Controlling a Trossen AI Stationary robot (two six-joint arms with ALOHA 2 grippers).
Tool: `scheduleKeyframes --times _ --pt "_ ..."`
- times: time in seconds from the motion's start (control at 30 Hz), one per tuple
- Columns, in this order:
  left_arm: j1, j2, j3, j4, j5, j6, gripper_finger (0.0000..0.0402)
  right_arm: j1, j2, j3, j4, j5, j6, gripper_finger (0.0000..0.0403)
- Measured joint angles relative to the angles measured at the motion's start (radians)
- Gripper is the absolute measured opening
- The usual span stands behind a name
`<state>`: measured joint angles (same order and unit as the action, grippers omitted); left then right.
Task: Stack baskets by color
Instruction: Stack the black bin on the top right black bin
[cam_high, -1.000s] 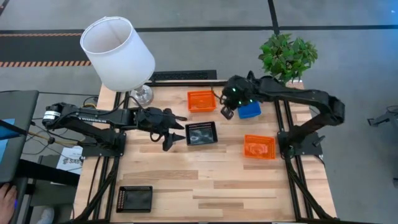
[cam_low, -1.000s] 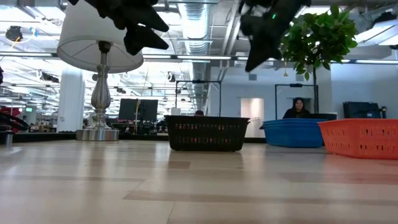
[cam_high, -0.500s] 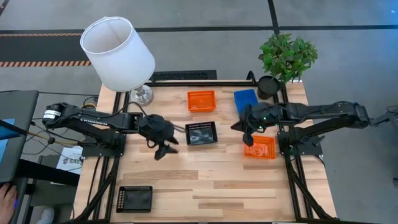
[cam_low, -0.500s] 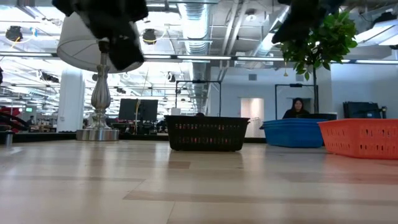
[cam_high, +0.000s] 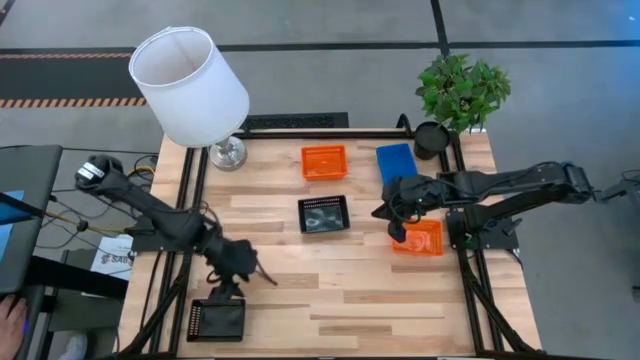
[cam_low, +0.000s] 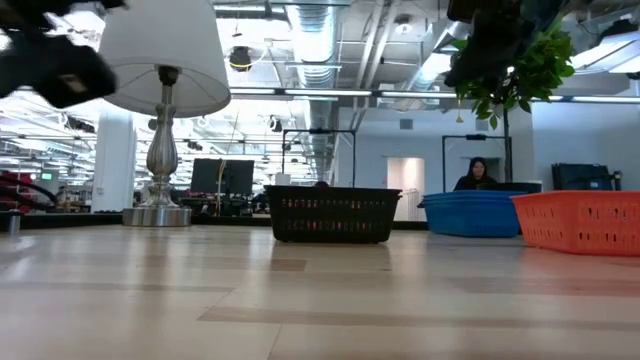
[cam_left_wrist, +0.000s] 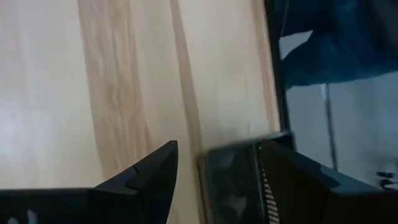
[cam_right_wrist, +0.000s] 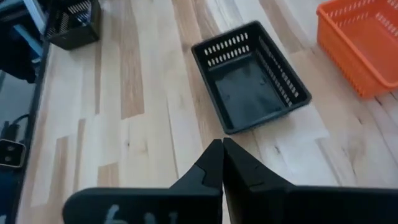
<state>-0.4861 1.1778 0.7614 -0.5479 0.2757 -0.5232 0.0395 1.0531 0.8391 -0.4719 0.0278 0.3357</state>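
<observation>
Left claw (cam_high: 243, 272) part open, above black mesh basket (cam_high: 217, 318) at counter (cam_high: 340, 280) corner. Right claw (cam_high: 393, 215) pinched shut, empty, beside orange basket (cam_high: 417, 237).

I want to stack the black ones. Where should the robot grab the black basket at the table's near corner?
Probably by a rim wall, from straight above. The black basket sits flat with its open side up, so one finger can drop inside and one outside a thin mesh wall. The left gripper hovers open close beside it, so the wall facing that gripper looks handiest.
</observation>
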Motion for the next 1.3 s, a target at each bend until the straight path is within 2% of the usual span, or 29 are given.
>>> scheduleKeyframes --times 0.23,0.33,0.5,0.63,0.7,1.1,1.3 --pt "-0.157 0.006 0.0 -0.048 -0.132 -0.14 0.0217 -0.001 0.015 -0.001 0.001 0.0 -0.051 0.002" --pt "-0.195 0.034 0.0 -0.047 -0.121 -0.151 0.0217 -0.006 0.015 0.0 -0.002 0.0 -0.055 0.0017" --pt "-0.229 0.13 0.0 -0.045 -0.087 -0.157 0.0217 -0.011 0.014 0.0 -0.002 0.001 -0.056 0.0018" --pt "-0.229 0.186 0.0 -0.045 -0.201 -0.223 0.0217 -0.011 0.014 0.0 -0.003 -0.001 -0.056 0.0022" --pt "-0.228 0.205 0.0 -0.043 -0.221 -0.222 0.0217 -0.011 0.014 0.0 -0.006 -0.001 -0.056 0.0021" --pt "-0.278 0.31 0.0 -0.036 -0.093 -0.245 0.0217 -0.011 0.014 0.0 -0.046 -0.002 -0.049 0.0021" --pt "-0.284 0.314 0.0 -0.038 -0.104 -0.274 0.0199 -0.016 0.011 0.0 -0.045 -0.002 -0.056 0.0023"
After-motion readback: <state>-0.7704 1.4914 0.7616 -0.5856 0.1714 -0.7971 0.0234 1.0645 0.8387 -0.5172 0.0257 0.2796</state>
